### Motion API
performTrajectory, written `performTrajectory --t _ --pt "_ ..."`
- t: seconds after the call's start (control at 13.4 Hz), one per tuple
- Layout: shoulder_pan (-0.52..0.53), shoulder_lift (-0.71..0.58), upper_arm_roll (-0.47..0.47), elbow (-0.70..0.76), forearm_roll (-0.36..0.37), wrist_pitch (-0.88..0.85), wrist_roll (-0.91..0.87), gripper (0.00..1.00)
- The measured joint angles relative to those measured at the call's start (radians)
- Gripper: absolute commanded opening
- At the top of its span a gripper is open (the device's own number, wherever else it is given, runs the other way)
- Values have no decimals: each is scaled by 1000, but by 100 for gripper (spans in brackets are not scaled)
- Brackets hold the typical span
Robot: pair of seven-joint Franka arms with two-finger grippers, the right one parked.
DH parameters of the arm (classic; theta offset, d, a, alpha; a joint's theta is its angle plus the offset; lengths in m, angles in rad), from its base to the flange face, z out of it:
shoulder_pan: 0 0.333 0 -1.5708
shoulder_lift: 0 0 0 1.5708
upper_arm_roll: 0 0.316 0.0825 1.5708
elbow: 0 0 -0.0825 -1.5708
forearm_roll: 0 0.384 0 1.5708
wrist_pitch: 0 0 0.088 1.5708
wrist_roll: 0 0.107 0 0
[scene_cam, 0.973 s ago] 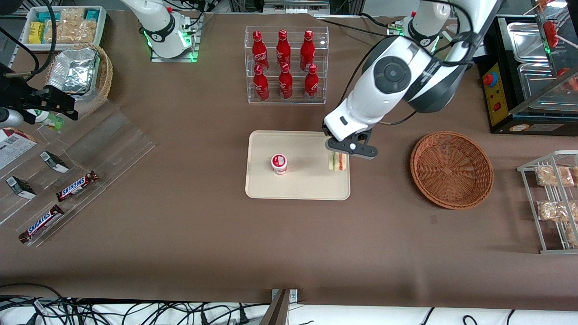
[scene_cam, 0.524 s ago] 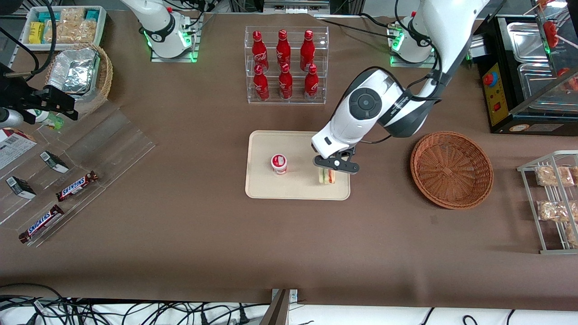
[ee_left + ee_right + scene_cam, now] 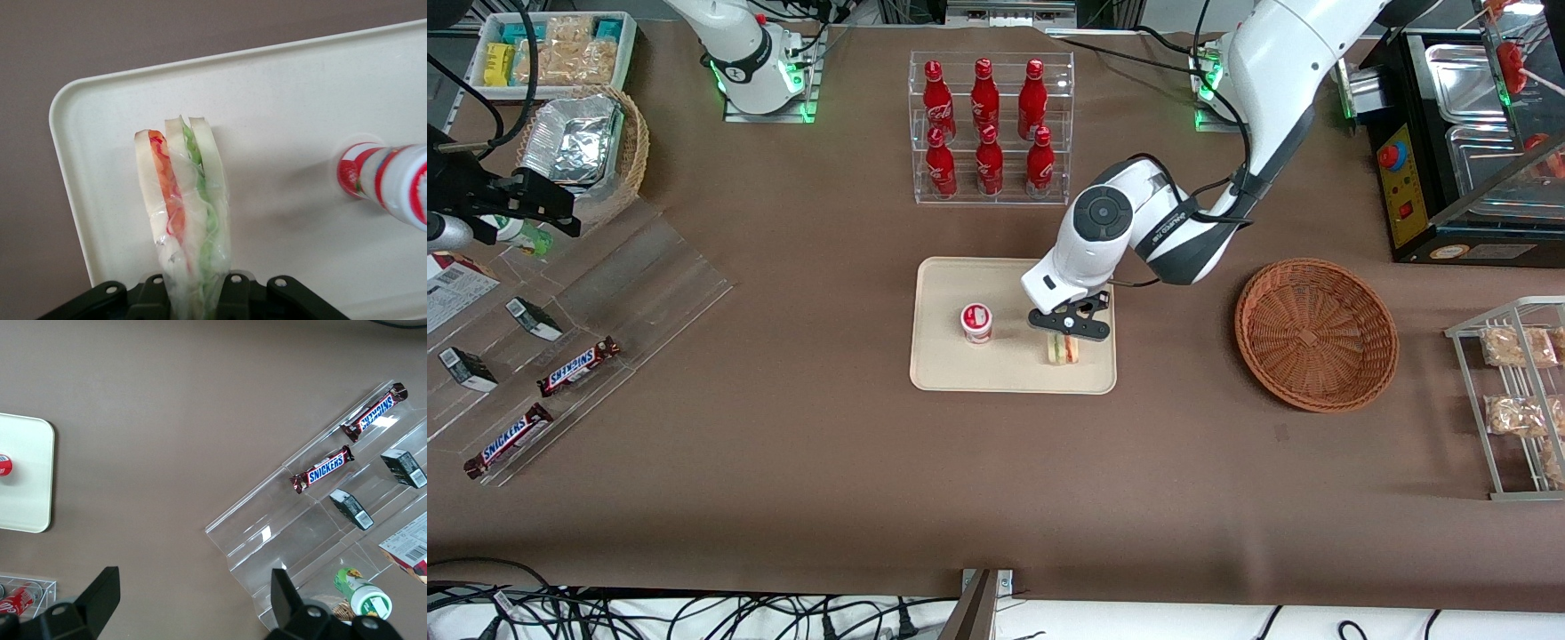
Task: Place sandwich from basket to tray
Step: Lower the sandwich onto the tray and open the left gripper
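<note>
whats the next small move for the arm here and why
Probably open the end effector to release. It is shut on the clear-wrapped triangular sandwich, which is over the flat cream-beige tray, beside the red-and-white cup. The round reddish-brown wicker basket holds nothing.

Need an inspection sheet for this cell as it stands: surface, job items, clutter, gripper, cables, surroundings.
Surface: brown table cover, flat.
Job's things: sandwich over the tray, held; whether it touches the tray cannot be told; basket empty.
Clutter: small red-and-white bottle on the tray; cola bottle rack; Snickers bars on the acrylic rack.
Gripper: left gripper above the tray, shut on the sandwich.
Cables: bundle below the table edge nearest the camera.
Surroundings: black appliance beside the working arm's base.
</note>
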Motion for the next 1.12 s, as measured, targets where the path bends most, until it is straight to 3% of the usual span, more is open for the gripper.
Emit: performTrajectory --t 0.45,0.75,0.9,0.97,1.12 --pt "0 29 0 -1 35 3 -13 0" --pt "-5 41 0 -2 44 19 -21 12" --pt "-5 47 0 -3 44 22 -22 27" --pt "-5 49 0 -3 44 23 -29 42" --pt "-8 49 0 -2 44 24 -58 80"
